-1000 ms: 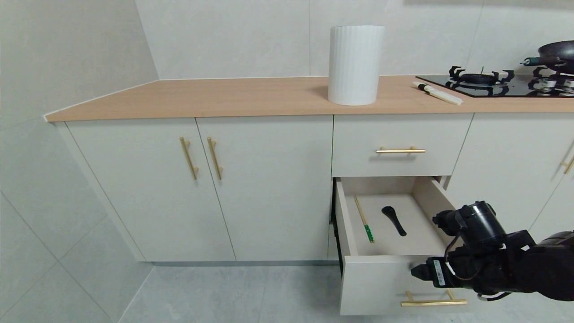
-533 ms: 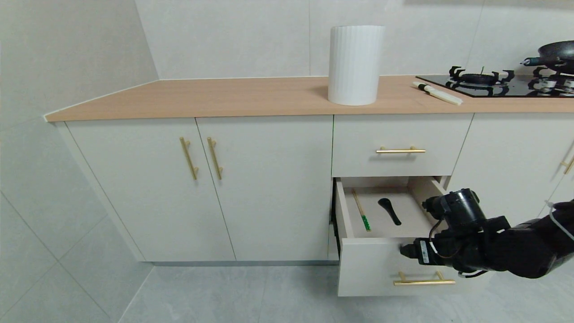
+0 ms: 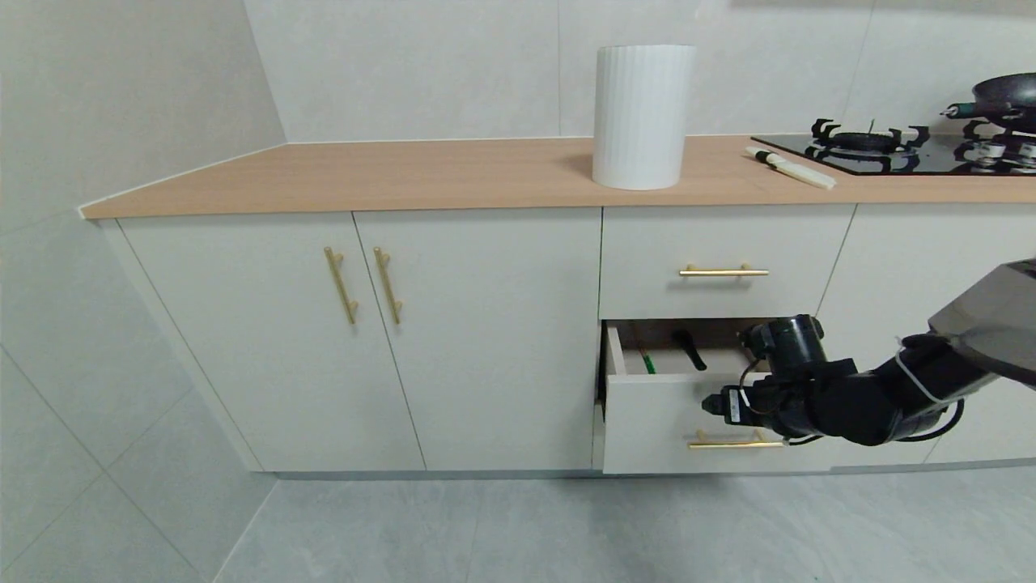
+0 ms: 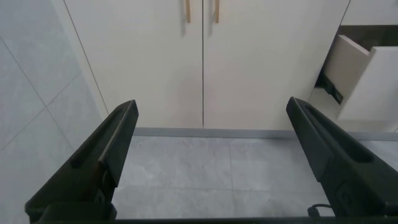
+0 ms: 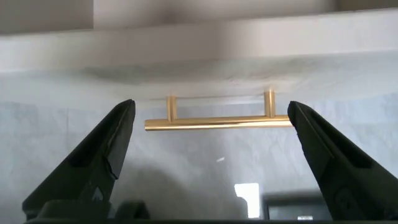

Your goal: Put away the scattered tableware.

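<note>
The run of pale cabinets under the wooden counter had one thing out of line. The lower drawer, below the counter's right half, stood a little way out, its front proud of the neighbouring doors.

The right gripper was up close to that front, fingers spread wide with nothing between them. From its wrist the panel lay dead ahead. Whether the fingertips touched it I couldn't tell.

The left gripper, likewise open and empty, hung well off to the left, facing the double doors and the floor. So the right arm was plainly the nearer.

The gold handle ran level, side to side, spanning the gap between the right gripper's two fingers. Its long axis therefore crossed the gripper's line of approach squarely. To my eye a straight push inward was all the closing wanted.

In the slot open at the top, a black spoon lay near the drawer's middle. Chopsticks lay along its left wall. Both pointed front to back.
</note>
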Controlling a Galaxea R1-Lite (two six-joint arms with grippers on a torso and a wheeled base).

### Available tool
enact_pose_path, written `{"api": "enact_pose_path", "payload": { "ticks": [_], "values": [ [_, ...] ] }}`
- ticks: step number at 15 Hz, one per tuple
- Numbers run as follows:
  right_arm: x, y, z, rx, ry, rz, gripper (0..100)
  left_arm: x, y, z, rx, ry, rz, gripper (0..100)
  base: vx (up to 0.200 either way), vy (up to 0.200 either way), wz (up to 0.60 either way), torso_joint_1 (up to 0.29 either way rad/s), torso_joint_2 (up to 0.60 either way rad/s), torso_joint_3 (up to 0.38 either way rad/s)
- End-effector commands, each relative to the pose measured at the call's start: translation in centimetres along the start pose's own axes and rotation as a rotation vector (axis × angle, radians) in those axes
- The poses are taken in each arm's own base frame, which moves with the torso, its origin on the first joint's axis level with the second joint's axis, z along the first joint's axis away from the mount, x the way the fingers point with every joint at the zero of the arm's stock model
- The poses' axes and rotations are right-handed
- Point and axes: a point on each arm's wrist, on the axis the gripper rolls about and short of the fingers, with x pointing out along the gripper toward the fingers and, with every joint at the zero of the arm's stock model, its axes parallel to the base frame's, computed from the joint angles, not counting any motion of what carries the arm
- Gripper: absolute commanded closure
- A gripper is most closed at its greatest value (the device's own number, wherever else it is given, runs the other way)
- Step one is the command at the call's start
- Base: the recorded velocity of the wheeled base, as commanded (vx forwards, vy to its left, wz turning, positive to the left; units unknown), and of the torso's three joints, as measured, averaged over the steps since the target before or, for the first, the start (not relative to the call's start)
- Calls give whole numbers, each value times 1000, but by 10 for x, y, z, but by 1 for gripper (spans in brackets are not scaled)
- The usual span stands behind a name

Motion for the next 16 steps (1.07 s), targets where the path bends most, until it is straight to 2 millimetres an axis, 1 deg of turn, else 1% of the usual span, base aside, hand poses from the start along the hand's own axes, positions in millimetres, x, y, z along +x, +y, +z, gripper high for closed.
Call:
{"api": "enact_pose_path", "payload": {
  "ticks": [1,3,6,8,11,14,16],
  "values": [
    [22,-1,5,1,-8,-9,0,0,0,0,0,0,0,0,0,0,0,0,0,0],
    [31,-2,16,-7,-39,-10,0,0,0,0,0,0,0,0,0,0,0,0,0,0],
    [46,4,28,-9,-80,-1,0,0,0,0,0,0,0,0,0,0,0,0,0,0],
    [53,4,31,-3,-91,-1,0,0,0,0,0,0,0,0,0,0,0,0,0,0],
    [71,-1,33,21,-142,-4,0,0,0,0,0,0,0,0,0,0,0,0,0,0],
    [75,-3,34,29,-183,-1,0,0,0,0,0,0,0,0,0,0,0,0,0,0],
    [88,-3,34,43,-225,-3,0,0,0,0,0,0,0,0,0,0,0,0,0,0]
  ]
}}
